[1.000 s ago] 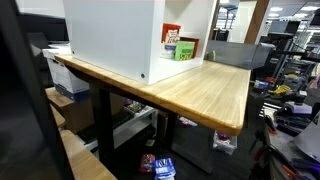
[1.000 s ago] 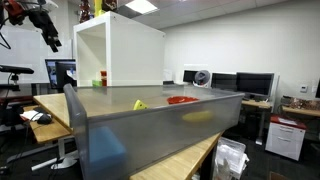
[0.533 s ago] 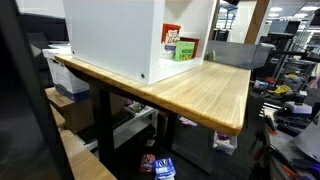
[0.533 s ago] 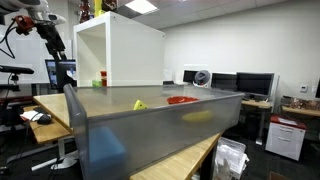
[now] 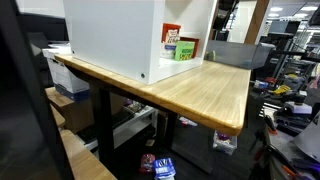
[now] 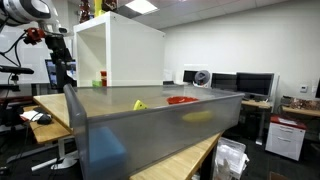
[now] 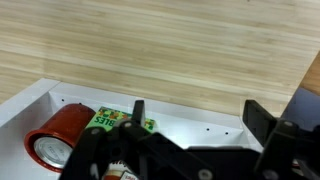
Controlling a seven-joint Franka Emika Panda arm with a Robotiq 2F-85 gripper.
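Note:
In the wrist view my gripper [image 7: 198, 116] stands open, with nothing between its dark fingers [image 7: 259, 120]. Below it lies the white cabinet [image 7: 190, 128], with a red can [image 7: 60, 139] and a green box [image 7: 112, 122] at the left. In an exterior view the gripper [image 6: 63, 70] hangs beside the open side of the white cabinet [image 6: 125, 50], apart from the items on its shelf. From the other side, the red can [image 5: 172, 37] and green box [image 5: 185, 49] stand inside the cabinet [image 5: 110, 35].
The cabinet sits on a long wooden table [image 5: 205, 90]. A grey bin [image 6: 150, 125] fills the foreground and holds a yellow object [image 6: 139, 104] and a red one [image 6: 182, 99]. Monitors [image 6: 245, 84] and desks stand behind.
The arm has swung right and down towards the white cabinet's open side. The jaws have stayed open.

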